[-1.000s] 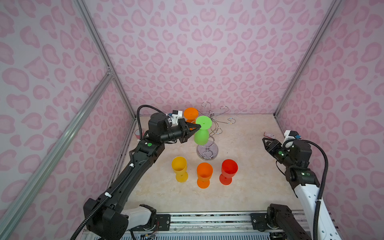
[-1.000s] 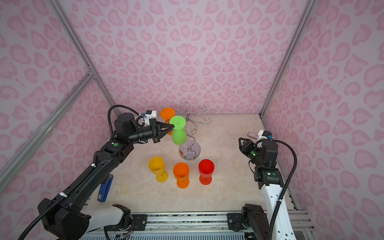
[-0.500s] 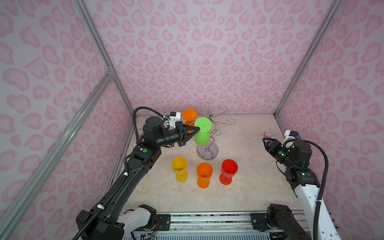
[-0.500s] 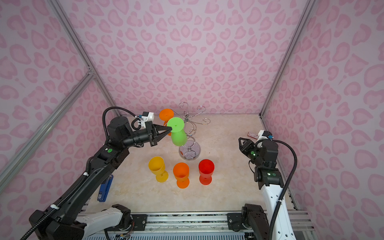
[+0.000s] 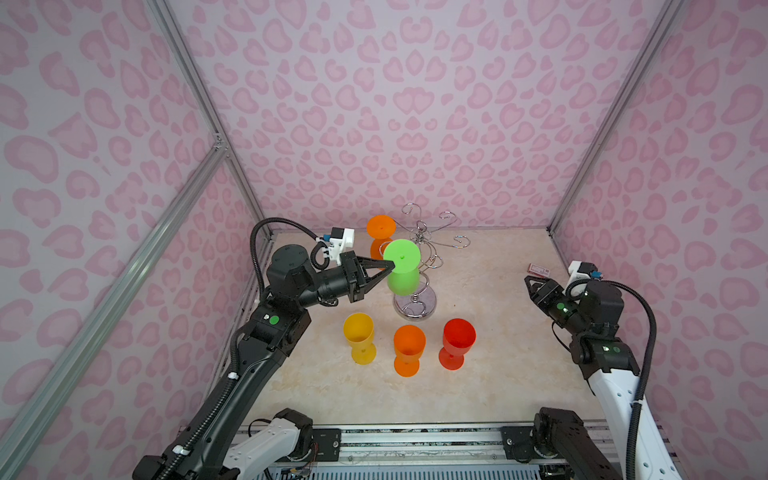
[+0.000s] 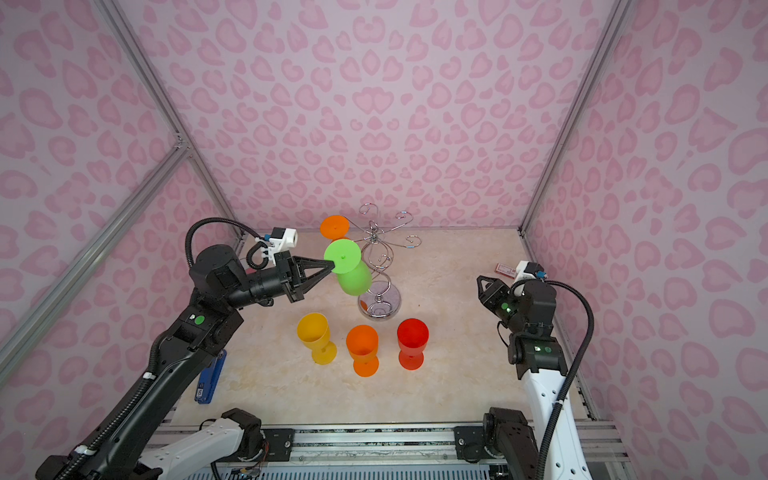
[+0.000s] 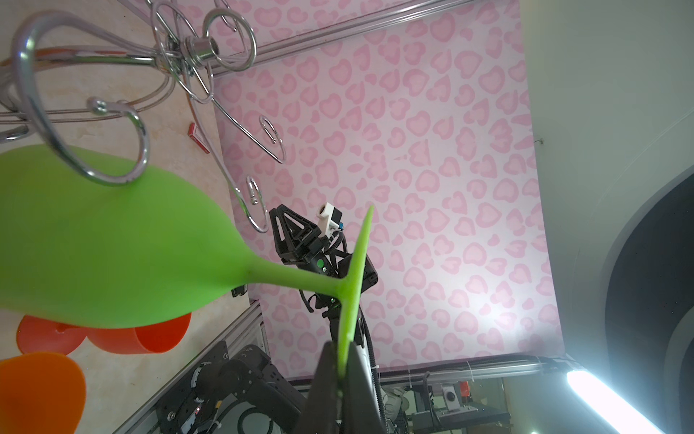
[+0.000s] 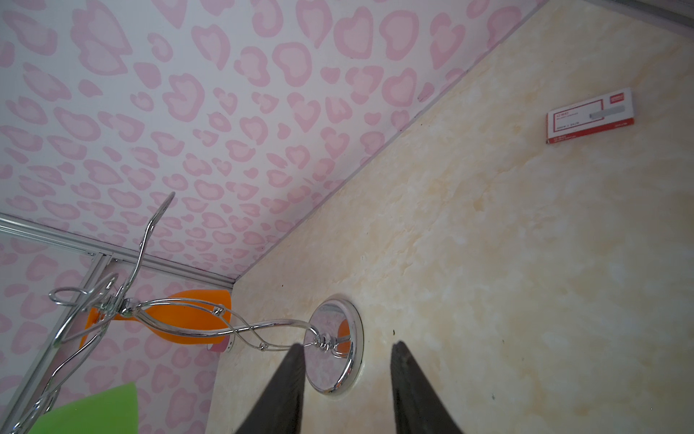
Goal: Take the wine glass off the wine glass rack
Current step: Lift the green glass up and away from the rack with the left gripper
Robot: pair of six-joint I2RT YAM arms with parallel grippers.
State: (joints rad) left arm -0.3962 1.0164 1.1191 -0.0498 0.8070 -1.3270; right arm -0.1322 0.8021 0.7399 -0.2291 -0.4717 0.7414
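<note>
While our left fingers (image 7: 323,390) pinch the green wine glass (image 5: 402,278) by its foot, it hangs upside down at their tips, beside the wine glass rack (image 5: 424,309). Our right fingers (image 8: 281,394) are half open, empty.

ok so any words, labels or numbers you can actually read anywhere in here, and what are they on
No text here can be read.
Red and white box: printed lines and a red corner mark, too blurred to read.
Blue object: a small white label, too small to read.
Green wine glass and wine glass rack: no print shows on either.
</note>
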